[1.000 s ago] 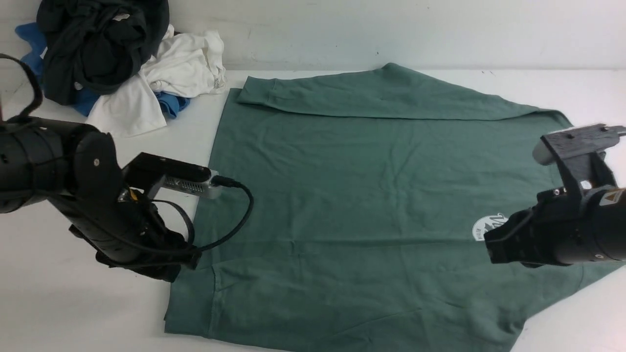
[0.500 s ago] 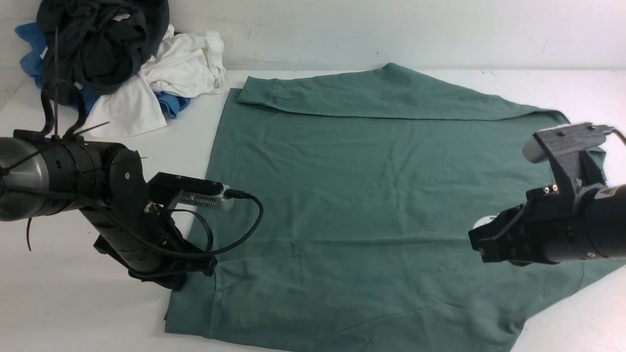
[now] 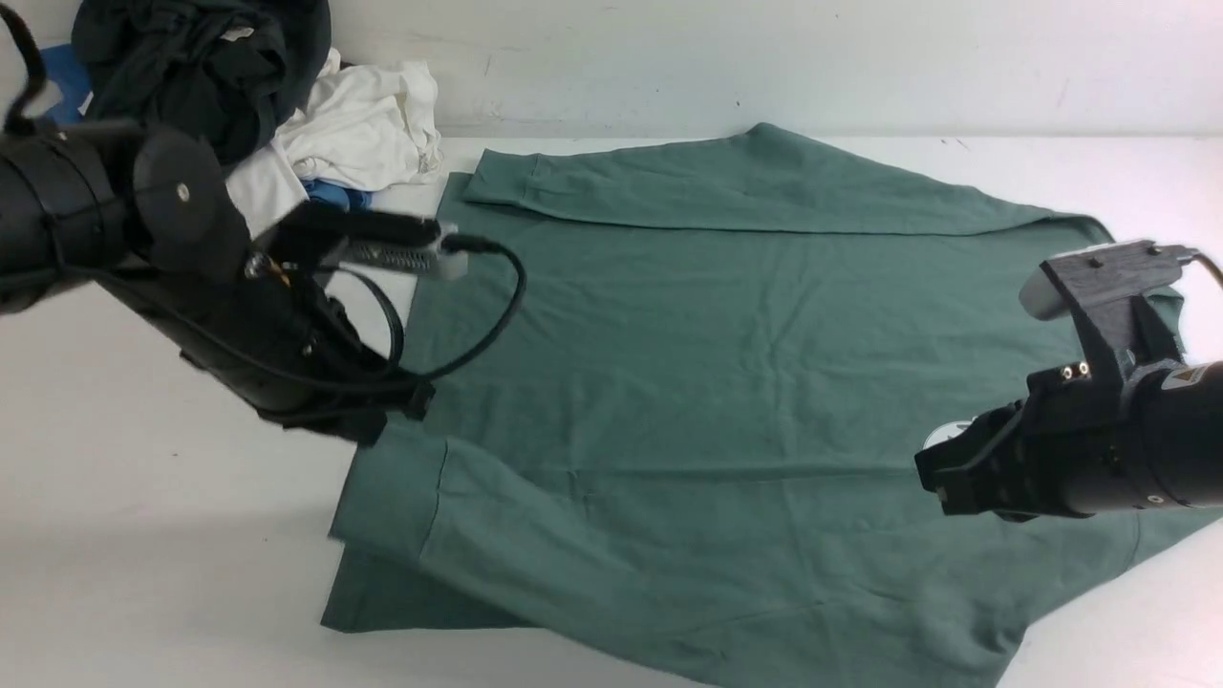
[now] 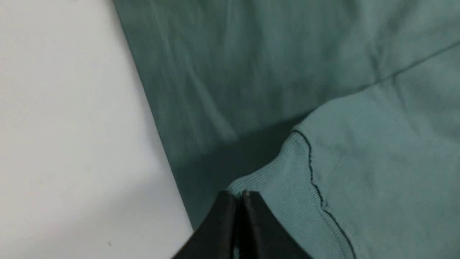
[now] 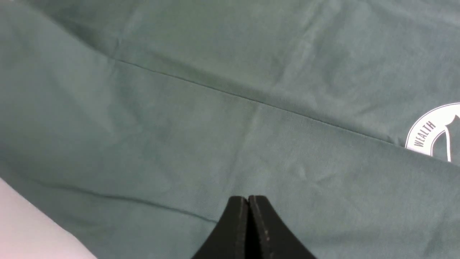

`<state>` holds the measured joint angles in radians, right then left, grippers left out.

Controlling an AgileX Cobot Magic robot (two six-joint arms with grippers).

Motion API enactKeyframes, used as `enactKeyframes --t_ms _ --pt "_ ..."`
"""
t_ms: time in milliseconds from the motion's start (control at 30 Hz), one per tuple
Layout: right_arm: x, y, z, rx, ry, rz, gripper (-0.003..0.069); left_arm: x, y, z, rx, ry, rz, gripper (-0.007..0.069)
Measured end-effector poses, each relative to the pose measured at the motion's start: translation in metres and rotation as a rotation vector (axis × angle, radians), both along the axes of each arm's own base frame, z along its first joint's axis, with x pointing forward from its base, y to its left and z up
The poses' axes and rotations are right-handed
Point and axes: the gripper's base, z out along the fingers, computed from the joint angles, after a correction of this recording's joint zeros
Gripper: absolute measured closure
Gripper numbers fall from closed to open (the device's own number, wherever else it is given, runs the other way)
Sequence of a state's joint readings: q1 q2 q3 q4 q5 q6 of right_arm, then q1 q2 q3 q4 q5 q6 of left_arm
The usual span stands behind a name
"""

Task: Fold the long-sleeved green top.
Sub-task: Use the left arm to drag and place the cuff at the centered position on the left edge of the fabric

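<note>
The green long-sleeved top [image 3: 717, 382] lies spread across the white table, its far sleeve folded over along the back edge. My left gripper [image 3: 377, 435] is shut on the ribbed cuff [image 4: 287, 201] of the near sleeve. That cuff [image 3: 392, 492] is raised off the top's lower left corner, and the sleeve slopes down to the right. My right gripper [image 3: 932, 483] is shut with nothing between its jaws. It hovers low over the chest beside the white round logo [image 5: 431, 133], which the arm mostly hides in the front view.
A heap of other clothes sits at the back left corner: a black garment [image 3: 191, 57], a white one [image 3: 363, 124] and a bit of blue [image 3: 330, 196]. A wall runs along the back. Bare table [image 3: 143, 573] lies left of the top.
My left gripper has closed on the near sleeve's cuff and lifted it up and back, pulling the sleeve off the lower left corner. The right gripper shifted slightly left, then held still.
</note>
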<state>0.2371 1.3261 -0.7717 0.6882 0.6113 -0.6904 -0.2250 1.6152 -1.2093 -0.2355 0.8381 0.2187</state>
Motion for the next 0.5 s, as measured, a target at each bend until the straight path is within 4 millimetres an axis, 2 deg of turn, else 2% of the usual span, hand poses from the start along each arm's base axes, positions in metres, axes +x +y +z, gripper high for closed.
enactKeyframes --t_ms 67,100,133,267,400,500 --pt "0.000 0.000 0.000 -0.007 -0.006 0.010 0.0669 0.010 -0.002 0.021 0.001 -0.081 -0.027 0.0629" --pt "0.000 0.000 0.000 -0.008 -0.007 0.011 0.0669 0.011 -0.002 0.024 0.001 -0.089 -0.029 0.0629" --pt "0.000 0.000 0.000 -0.014 -0.012 0.020 0.0669 0.020 -0.003 0.038 0.012 -0.146 -0.042 0.0629" --pt "0.000 0.000 0.000 -0.025 -0.022 0.037 0.0669 0.039 -0.002 0.055 0.068 -0.235 -0.058 0.0629" --pt "0.000 0.000 0.000 -0.030 -0.026 0.044 0.0669 0.062 -0.004 0.049 0.104 -0.273 -0.055 0.0629" --pt "0.000 0.000 0.000 -0.031 -0.027 0.045 0.0669 0.093 -0.009 0.019 0.132 -0.257 -0.061 0.0629"
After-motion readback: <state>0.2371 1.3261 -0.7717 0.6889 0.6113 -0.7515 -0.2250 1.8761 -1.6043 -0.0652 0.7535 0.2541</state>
